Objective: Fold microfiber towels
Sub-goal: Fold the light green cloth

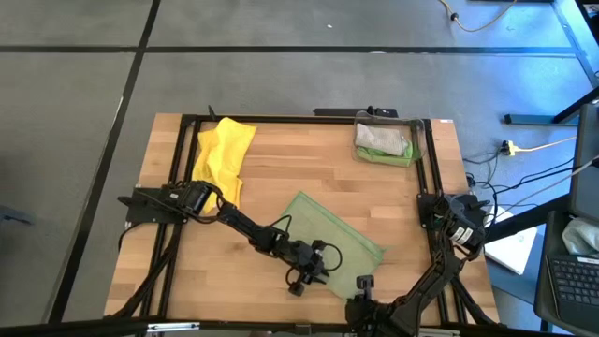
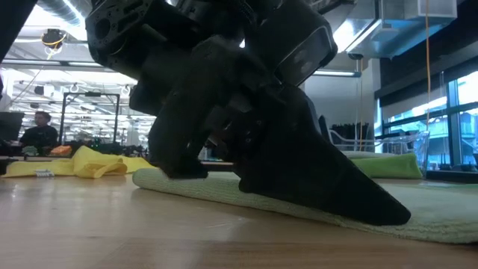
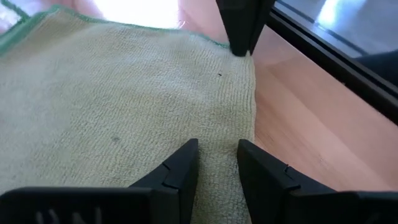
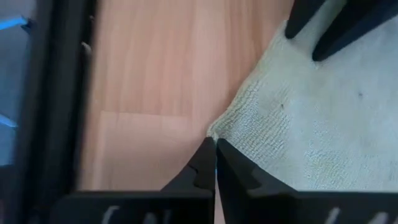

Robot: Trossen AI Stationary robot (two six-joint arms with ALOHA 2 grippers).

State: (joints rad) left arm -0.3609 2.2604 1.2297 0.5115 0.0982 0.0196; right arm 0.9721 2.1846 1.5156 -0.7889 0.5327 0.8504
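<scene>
A pale olive-green towel [image 1: 332, 239] lies spread flat on the wooden table, near its front edge. My right gripper [image 4: 214, 152] is shut on the towel's near right corner; it also shows in the high view [image 1: 363, 281]. My left gripper [image 3: 217, 165] [image 1: 314, 270] stands open at the towel's near edge, a little to the left of the right gripper. Its fingertips [image 2: 388, 215] slant down onto the cloth. A yellow towel [image 1: 225, 154] lies crumpled at the far left. My left gripper rests its two fingertips [image 3: 186, 163] on the towel's top surface beside its edge [image 3: 252, 124], slanting down from the table's left. Nothing is pinched between them. My right gripper pinches the tip of the towel's corner [image 4: 219, 132] between its fingertips. It comes steeply from above, and the rest of the towel lies flat on the table.
A clear bin [image 1: 412, 140] with folded cloths in it stands at the far right. Black frame rails [image 1: 426, 187] run along the table's sides. There is bare wood [image 1: 309, 168] between the yellow towel and the bin. A person [image 2: 37, 131] sits far off in the room.
</scene>
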